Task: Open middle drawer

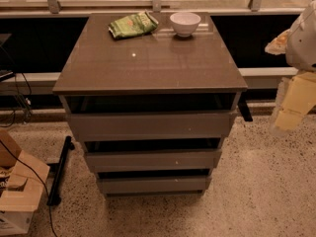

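Observation:
A grey-brown cabinet [148, 58] stands in the middle of the view with three handleless drawer fronts stacked one under another. The middle drawer [153, 160] is the front of medium width, between the widest front [150, 126] above it and the narrowest front [154, 184] below it. A dark gap shows above each front. My gripper [292, 105] hangs at the right edge of the view, pale yellow under the white arm [306, 36]. It is to the right of the cabinet, apart from it, above the height of the top drawer.
A green snack bag [132, 24] and a white bowl [185, 23] sit at the back of the cabinet top. A cardboard box [17, 191] with a black cable stands on the floor at the left. A black bar [60, 169] lies beside the cabinet. A window ledge runs behind.

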You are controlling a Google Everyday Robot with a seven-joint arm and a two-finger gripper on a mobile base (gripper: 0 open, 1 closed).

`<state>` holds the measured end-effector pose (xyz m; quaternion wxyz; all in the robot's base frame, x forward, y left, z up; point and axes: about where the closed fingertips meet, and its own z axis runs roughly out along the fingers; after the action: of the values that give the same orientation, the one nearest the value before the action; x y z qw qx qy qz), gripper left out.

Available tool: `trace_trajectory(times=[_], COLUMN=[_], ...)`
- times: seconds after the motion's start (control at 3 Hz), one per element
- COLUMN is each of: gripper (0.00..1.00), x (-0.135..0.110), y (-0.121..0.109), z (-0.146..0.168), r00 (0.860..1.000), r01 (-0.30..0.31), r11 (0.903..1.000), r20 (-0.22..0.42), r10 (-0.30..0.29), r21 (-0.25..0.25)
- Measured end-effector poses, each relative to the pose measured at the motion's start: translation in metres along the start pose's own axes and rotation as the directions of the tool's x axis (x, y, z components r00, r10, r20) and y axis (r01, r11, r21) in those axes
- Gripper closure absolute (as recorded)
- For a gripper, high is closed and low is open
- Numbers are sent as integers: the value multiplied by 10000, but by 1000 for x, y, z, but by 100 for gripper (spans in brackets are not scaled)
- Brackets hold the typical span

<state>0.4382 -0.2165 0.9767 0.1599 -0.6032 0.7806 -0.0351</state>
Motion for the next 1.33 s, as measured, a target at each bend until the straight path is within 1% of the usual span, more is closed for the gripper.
trace_trajectory(times=[0.33,0.67,1.0,1.33], gripper=[0,0,0,0], x=[0,1,4,-9], y=[0,8,18,22], z=[0,14,46,101], r00=[10000,9962,9770,9506], r01=[0,197,215,35], r11=[10000,9998,9996,9990], r20=[2,848,2125,3101], r10=[0,-195,-170,106], r21=[0,-9,-189,-449])
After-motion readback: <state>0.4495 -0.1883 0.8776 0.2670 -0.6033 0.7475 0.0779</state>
